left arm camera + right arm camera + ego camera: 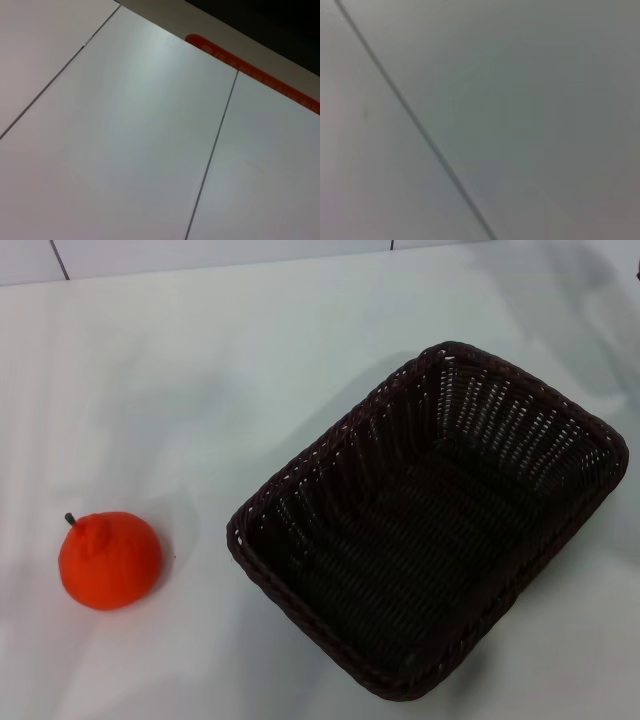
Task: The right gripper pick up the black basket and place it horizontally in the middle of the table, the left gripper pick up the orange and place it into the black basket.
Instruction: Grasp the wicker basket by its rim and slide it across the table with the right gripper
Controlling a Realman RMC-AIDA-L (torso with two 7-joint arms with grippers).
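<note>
Orange (110, 561): lower left of the head view, resting on the white counter (250, 370), stem up, untouched, well apart from the basket.

Black wicker basket (430, 520): centre-right, set diagonally, empty; not yet turned horizontal nor centred.

Left hand, right hand: not seen in any view; open or closed cannot be told.

Progress: judged at the start; both placements are left to be done.

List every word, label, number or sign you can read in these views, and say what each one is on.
Red strip along the far edge of the white surface, left wrist view: it carries faint pale lettering, too blurred to read.
Black basket, orange, table: no text on any of them.
Right wrist view: no text.
Neither claw is in view.
</note>
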